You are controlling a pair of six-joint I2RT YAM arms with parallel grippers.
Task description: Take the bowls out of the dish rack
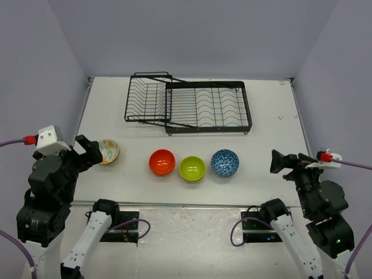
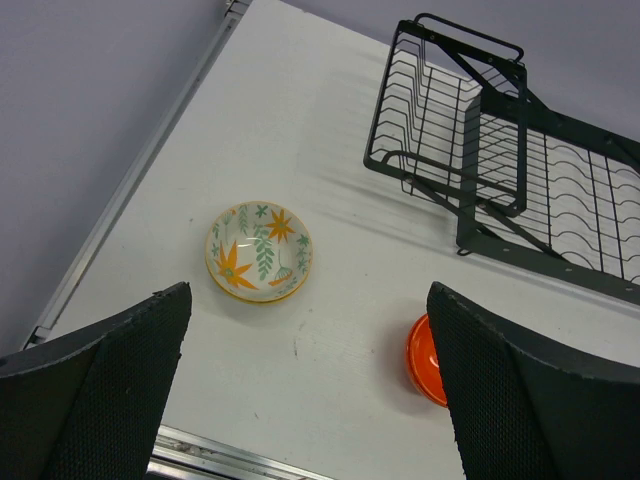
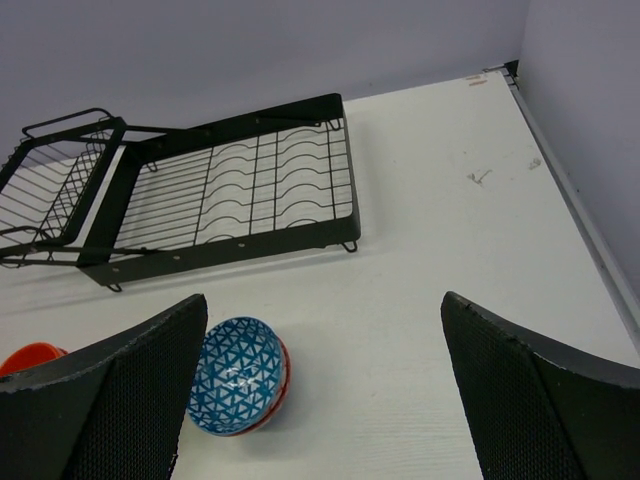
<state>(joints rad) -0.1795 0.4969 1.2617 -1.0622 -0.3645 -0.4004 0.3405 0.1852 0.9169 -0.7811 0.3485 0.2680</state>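
The black wire dish rack (image 1: 209,128) stands at the back of the table with nothing in it; it also shows in the left wrist view (image 2: 467,205) and the right wrist view (image 3: 230,251). Several bowls sit in a row on the table in front of it: a floral bowl (image 1: 108,151) (image 2: 259,251), an orange bowl (image 1: 162,161) (image 2: 424,360), a green bowl (image 1: 192,168) and a blue patterned bowl (image 1: 224,162) (image 3: 237,375). My left gripper (image 1: 93,152) (image 2: 308,330) hangs open just left of the floral bowl. My right gripper (image 1: 274,162) (image 3: 323,320) is open, right of the blue bowl.
The white table (image 1: 273,116) ends in a metal rail (image 1: 186,204) at its near edge, with grey walls on the other three sides. Both arm bases and their cables sit below the rail.
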